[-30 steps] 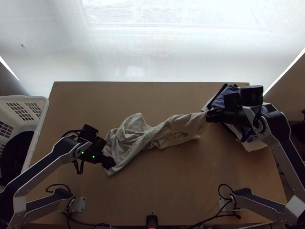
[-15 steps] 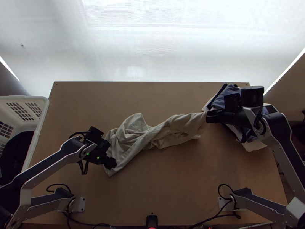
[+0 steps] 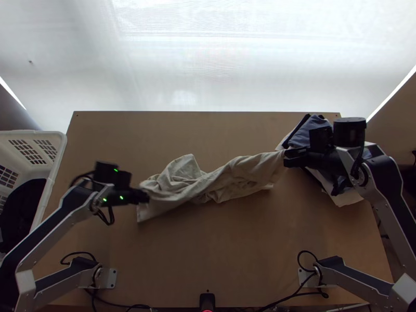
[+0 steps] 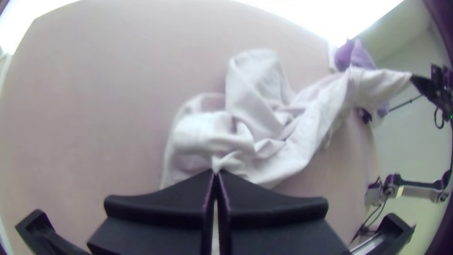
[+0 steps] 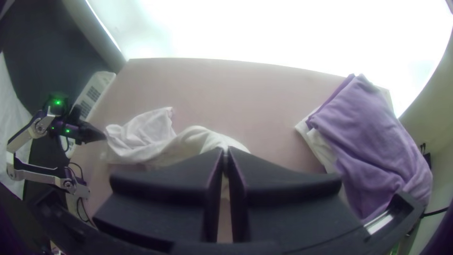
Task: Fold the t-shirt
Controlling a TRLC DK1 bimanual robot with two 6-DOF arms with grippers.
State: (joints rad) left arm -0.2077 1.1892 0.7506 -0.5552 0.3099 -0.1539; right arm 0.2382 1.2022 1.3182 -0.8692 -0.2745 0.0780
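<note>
The shirt (image 3: 223,179) lies bunched and twisted across the middle of the table (image 3: 234,249), stretched between the two grippers. Left gripper (image 3: 145,196) has its fingers (image 4: 160,205) closed on the shirt's left end, with folds drawn together at the tips. Right gripper (image 3: 286,157) has its fingers (image 5: 165,189) pressed together too, pinching the other end, which narrows to a tip there. From the left end, a loose flap spreads toward the near edge, and another bulge of cloth rises on the far side. Which parts of the shirt the two ends are cannot be told. At the table's far right, a violet cloth (image 5: 373,141) rests on white cloth (image 3: 346,198), partly under the right arm. Along the left edge stands a white basket (image 3: 50,182) with something dark (image 3: 21,208) inside
</note>
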